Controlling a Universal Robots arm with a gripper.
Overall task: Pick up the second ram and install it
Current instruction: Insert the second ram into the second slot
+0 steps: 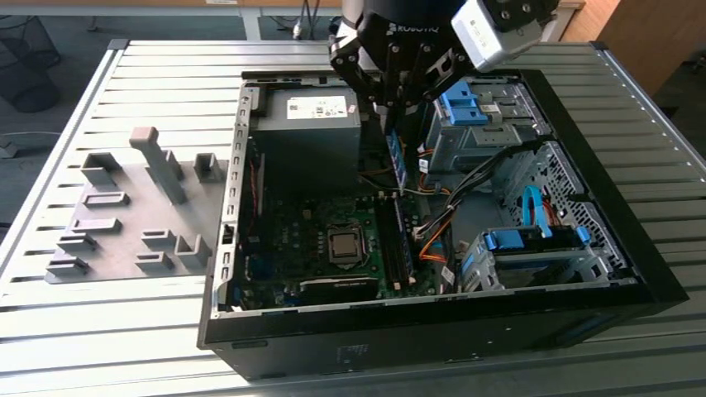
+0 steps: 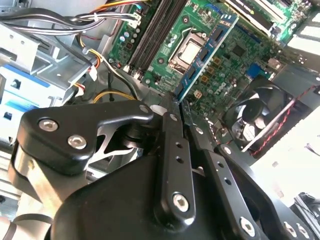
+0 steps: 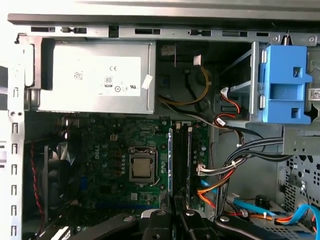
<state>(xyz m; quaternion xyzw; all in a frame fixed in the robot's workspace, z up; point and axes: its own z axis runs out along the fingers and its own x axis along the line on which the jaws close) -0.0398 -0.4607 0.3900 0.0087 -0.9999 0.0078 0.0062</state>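
Note:
The second ram (image 1: pixel 398 159) is a thin blue stick. It hangs upright below my gripper (image 1: pixel 394 120), which is shut on its upper end, above the open computer case (image 1: pixel 617 248). In the second wrist view the ram (image 2: pixel 206 54) runs out from between the black fingers (image 2: pixel 170 130) over the motherboard (image 2: pixel 235 60). The first wrist view shows the ram (image 3: pixel 171 165) edge-on, beside the long memory slots (image 3: pixel 182 160), with my gripper (image 3: pixel 174 209) at its near end. Another stick (image 1: pixel 398 240) stands in the slots on the board.
A grey power supply (image 1: pixel 309 112) sits at the far end of the case. Blue drive brackets (image 1: pixel 461 103) and bundled cables (image 1: pixel 441 223) lie toward the exterior view's right. The processor socket (image 1: pixel 345 246) is beside the slots. Grey holder blocks (image 1: pixel 132 207) stand outside the case.

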